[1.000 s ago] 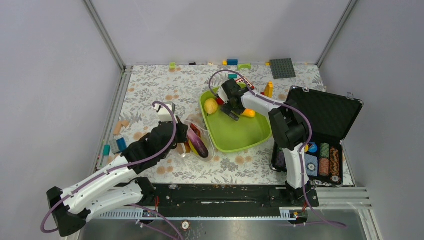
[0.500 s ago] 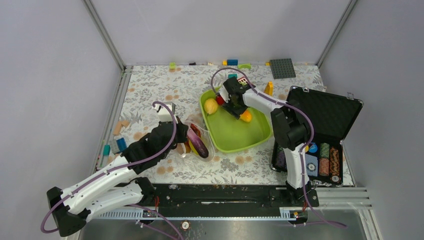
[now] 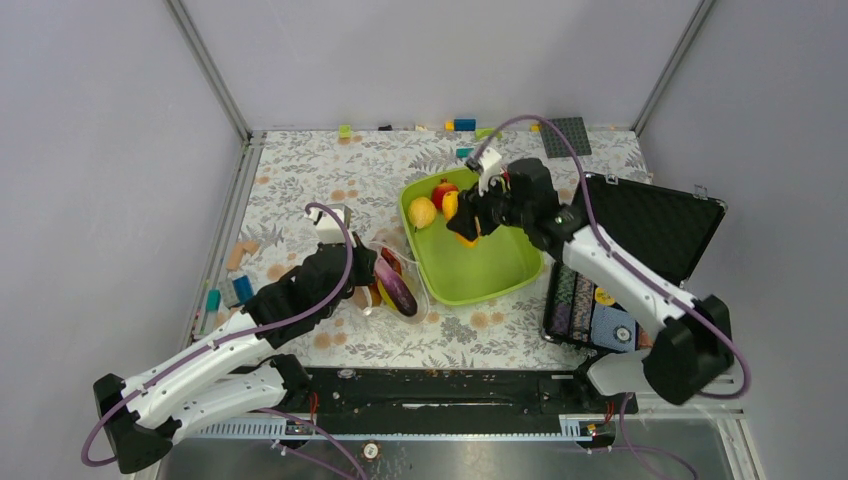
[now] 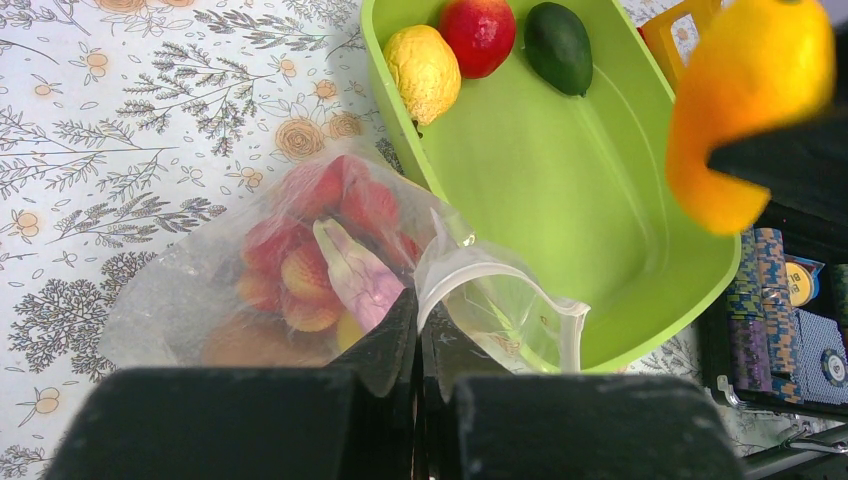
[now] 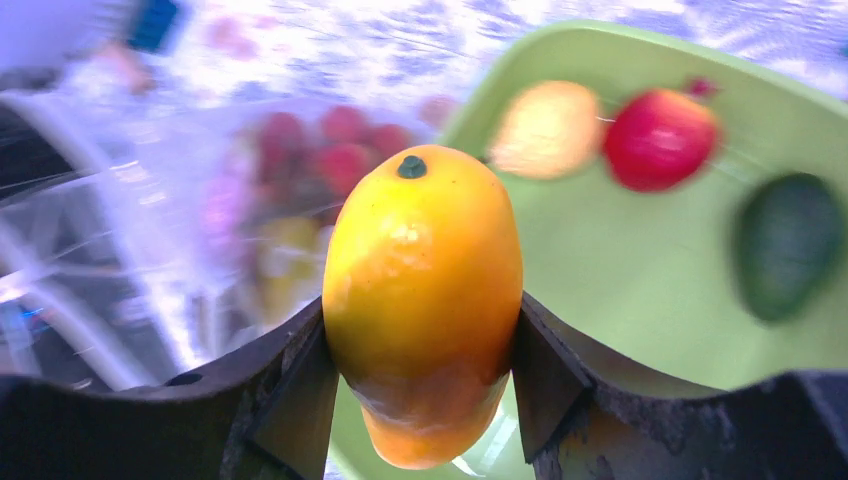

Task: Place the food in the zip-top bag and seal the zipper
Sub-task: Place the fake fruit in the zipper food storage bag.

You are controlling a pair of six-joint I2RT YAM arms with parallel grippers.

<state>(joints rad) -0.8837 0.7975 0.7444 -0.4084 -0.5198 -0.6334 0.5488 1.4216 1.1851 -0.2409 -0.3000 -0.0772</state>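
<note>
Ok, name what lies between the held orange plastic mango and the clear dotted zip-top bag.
Only bare floor and rim of the lime-green plastic tray, in the left wrist view.

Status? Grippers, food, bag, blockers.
Left gripper shut on zip-top bag mouth. Right gripper shut on mango, over green tray. In it: lemon, apple, avocado. No blocker seen.

The mango point(image 5: 420, 300) looks glossy, the bag point(image 4: 200, 300) filmy plastic.

The flowered table point(image 3: 320, 175) bears green tray point(image 3: 480, 270), zip-top bag point(image 4: 200, 290), black case point(image 3: 655, 225), scattered blocks point(image 3: 243, 289).
</note>
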